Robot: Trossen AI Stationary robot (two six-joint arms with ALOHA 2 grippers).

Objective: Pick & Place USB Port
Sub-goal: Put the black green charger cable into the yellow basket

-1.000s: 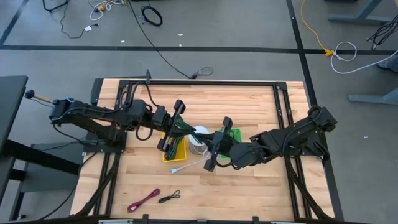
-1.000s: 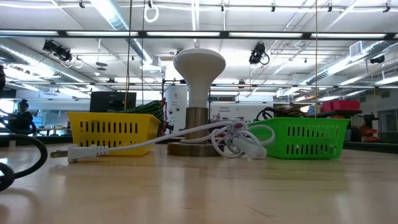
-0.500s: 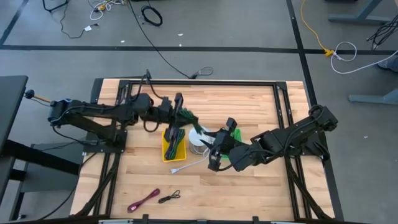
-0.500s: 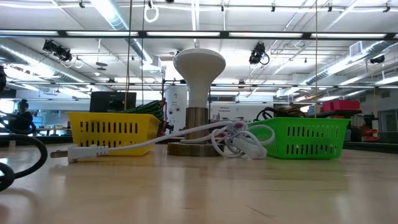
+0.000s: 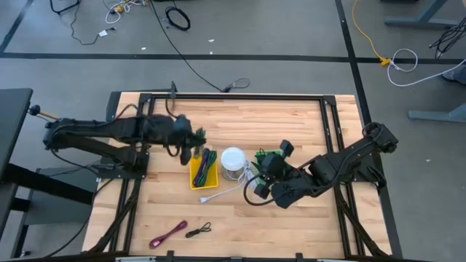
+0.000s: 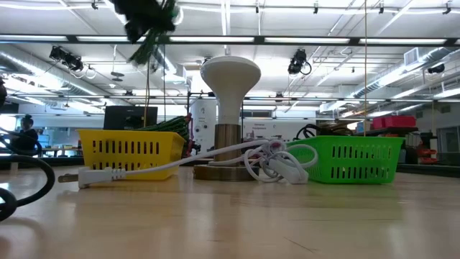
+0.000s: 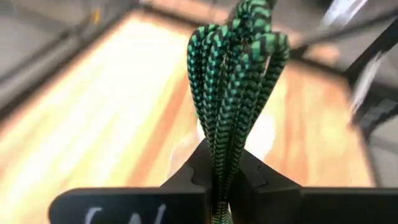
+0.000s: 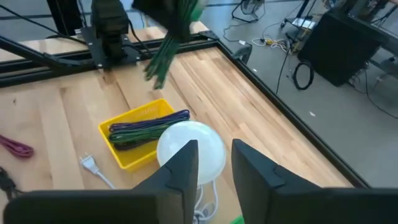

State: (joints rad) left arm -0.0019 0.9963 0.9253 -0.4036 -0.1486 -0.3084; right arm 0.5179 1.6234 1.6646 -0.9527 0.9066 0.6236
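My left gripper [image 5: 192, 140] hangs in the air over the far left side of the yellow basket [image 5: 204, 169] and is shut on a bundle of green-and-black braided cable [image 7: 238, 50]. In the low view the bundle [image 6: 149, 44] dangles high above the basket [image 6: 129, 152]. More cables, purple and green [image 8: 146, 129], lie in the basket. My right gripper [image 8: 215, 169] is open and touches nothing. It stands just right of the white lamp [image 5: 233, 161], in front of the green basket [image 5: 271, 157]. My left gripper pinches the looped cable bundle between its two fingers, several strands side by side [image 7: 222, 163]. The strands run along the fingers and stick out past the tips, where the loops bend over [image 7: 249, 22]. The bundle is lifted clear of the basket and table.
A white power cord with its plug [image 5: 209, 196] runs from the lamp's base across the table near the yellow basket. A pink cable [image 5: 167, 234] and a small black cable [image 5: 198, 231] lie near the table's near edge. Bare wood lies on the far side.
My left gripper has come down and drawn back toward the table's left, carrying the green braided bundle still clear of the basket. It now shows at the top of the low view. My right arm has turned and drawn back a little toward the right.
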